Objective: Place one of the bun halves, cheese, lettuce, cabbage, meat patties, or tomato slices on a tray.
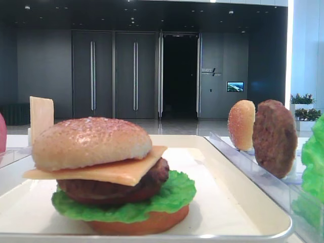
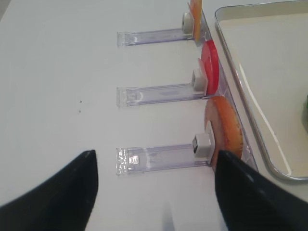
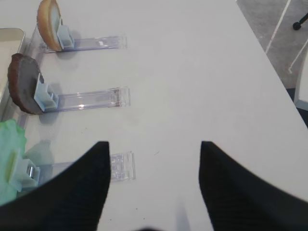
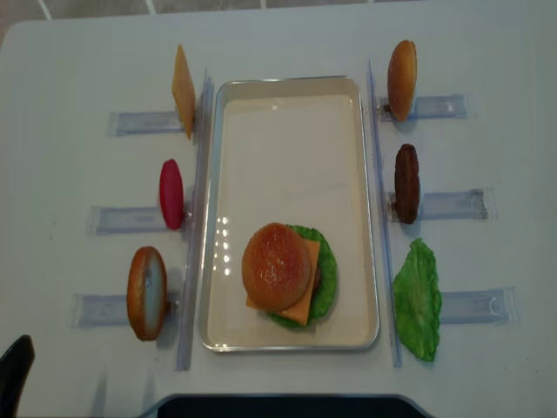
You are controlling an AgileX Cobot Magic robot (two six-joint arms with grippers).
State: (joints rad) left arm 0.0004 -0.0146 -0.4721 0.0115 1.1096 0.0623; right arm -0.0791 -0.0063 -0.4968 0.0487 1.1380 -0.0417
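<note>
The right gripper, jaws part open and empty, hovers over the white counter; the thick dark brown meat patty stands on edge ahead-left, beyond the lettuce.

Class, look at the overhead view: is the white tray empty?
No, the tray holds an assembled burger with its bun top on.
</note>
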